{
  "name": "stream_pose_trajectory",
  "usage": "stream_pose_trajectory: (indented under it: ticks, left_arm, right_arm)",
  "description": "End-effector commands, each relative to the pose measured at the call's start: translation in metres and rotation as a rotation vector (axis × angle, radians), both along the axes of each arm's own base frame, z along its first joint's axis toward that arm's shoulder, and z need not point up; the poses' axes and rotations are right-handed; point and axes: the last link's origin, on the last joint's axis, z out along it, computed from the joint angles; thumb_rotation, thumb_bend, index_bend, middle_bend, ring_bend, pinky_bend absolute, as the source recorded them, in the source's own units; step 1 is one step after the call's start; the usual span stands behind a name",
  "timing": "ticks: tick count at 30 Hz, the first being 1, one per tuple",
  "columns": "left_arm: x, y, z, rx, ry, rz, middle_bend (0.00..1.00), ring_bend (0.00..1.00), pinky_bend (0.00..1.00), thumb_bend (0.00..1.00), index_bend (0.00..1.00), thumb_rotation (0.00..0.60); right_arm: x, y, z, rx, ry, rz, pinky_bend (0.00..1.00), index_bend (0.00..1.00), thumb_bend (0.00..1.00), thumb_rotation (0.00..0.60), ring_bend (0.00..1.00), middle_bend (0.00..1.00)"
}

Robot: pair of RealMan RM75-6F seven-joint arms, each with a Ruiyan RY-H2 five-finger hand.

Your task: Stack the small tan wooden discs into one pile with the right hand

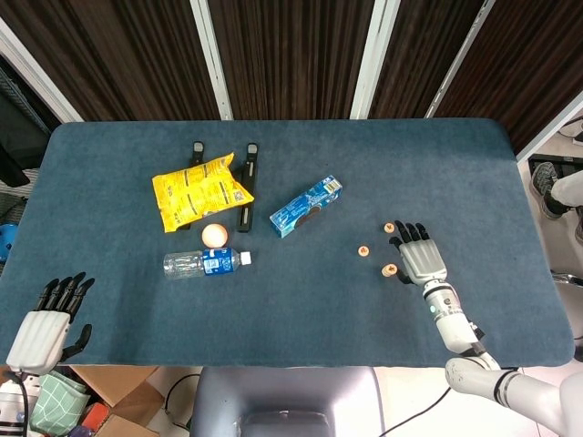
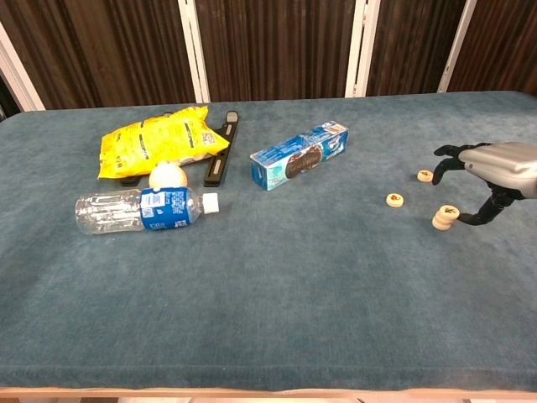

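Observation:
Small tan wooden discs lie at the table's right. A short pile of three discs (image 1: pixel 389 269) (image 2: pixel 445 217) stands nearest the front. A single disc (image 1: pixel 363 249) (image 2: pixel 394 200) lies to its left, and another single disc (image 1: pixel 389 228) (image 2: pixel 425 175) lies further back. My right hand (image 1: pixel 421 259) (image 2: pixel 493 166) hovers just right of the pile, palm down, fingers spread, holding nothing. Its thumb curls close beside the pile and its fingertips reach toward the far disc. My left hand (image 1: pixel 46 323) hangs off the table's front left corner with fingers apart and nothing in it.
A blue snack box (image 1: pixel 306 206) (image 2: pixel 299 154) lies mid-table. Further left are a yellow chip bag (image 1: pixel 200 189) (image 2: pixel 159 139), a small orange-white ball (image 1: pixel 214 235) (image 2: pixel 167 175), a lying water bottle (image 1: pixel 204 263) (image 2: pixel 143 209) and black bars (image 1: pixel 249 187) (image 2: pixel 220 157).

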Motion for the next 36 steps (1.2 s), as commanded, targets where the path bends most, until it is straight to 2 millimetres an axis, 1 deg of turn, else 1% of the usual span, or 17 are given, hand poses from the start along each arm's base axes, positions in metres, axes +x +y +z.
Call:
stream_pose_trajectory:
  ticks: [1, 8, 11, 16, 19, 23, 27, 34, 36]
  left_arm:
    - [0.000, 0.000, 0.000, 0.001, 0.000, -0.001, 0.00, 0.00, 0.03, 0.49, 0.00, 0.600]
    - [0.000, -0.001, 0.000, 0.000, 0.000, -0.001, 0.00, 0.00, 0.03, 0.49, 0.00, 0.600]
    - [0.000, -0.001, 0.001, 0.001, -0.001, -0.002, 0.00, 0.00, 0.03, 0.49, 0.00, 0.600]
    - [-0.001, -0.001, 0.001, 0.002, -0.003, 0.001, 0.00, 0.00, 0.03, 0.49, 0.00, 0.600]
    - [0.000, -0.001, 0.000, -0.004, 0.000, -0.001, 0.00, 0.00, 0.03, 0.49, 0.00, 0.600]
    - [0.001, 0.000, -0.001, 0.000, 0.003, 0.001, 0.00, 0.00, 0.03, 0.49, 0.00, 0.600]
    - [0.000, 0.001, -0.003, -0.003, 0.009, 0.005, 0.00, 0.00, 0.03, 0.49, 0.00, 0.600]
    - [-0.002, 0.003, -0.002, -0.001, 0.009, 0.019, 0.00, 0.00, 0.03, 0.49, 0.00, 0.600]
    - [-0.002, 0.003, -0.002, -0.002, 0.008, 0.019, 0.00, 0.00, 0.03, 0.49, 0.00, 0.600]
  right_arm:
    - [0.001, 0.000, 0.000, -0.004, -0.005, 0.004, 0.00, 0.39, 0.42, 0.600, 0.00, 0.00]
    - [0.002, 0.001, 0.002, -0.001, -0.007, 0.006, 0.00, 0.38, 0.42, 0.600, 0.00, 0.00]
    - [0.000, 0.005, 0.005, -0.001, 0.002, 0.014, 0.00, 0.38, 0.42, 0.600, 0.00, 0.00]
    - [-0.004, 0.012, 0.020, -0.017, -0.015, 0.021, 0.00, 0.37, 0.42, 0.600, 0.00, 0.00]
    - [0.002, 0.013, 0.028, -0.038, -0.057, 0.034, 0.00, 0.37, 0.42, 0.600, 0.00, 0.00]
    - [0.014, 0.013, 0.031, -0.033, -0.118, 0.050, 0.00, 0.38, 0.42, 0.600, 0.00, 0.00]
    - [0.025, 0.002, 0.023, -0.017, -0.151, 0.029, 0.00, 0.39, 0.42, 0.600, 0.00, 0.00]
    - [0.048, -0.027, -0.006, 0.031, -0.150, 0.004, 0.00, 0.40, 0.42, 0.600, 0.00, 0.00]
    - [0.054, -0.032, -0.010, 0.029, -0.158, 0.005, 0.00, 0.41, 0.42, 0.600, 0.00, 0.00]
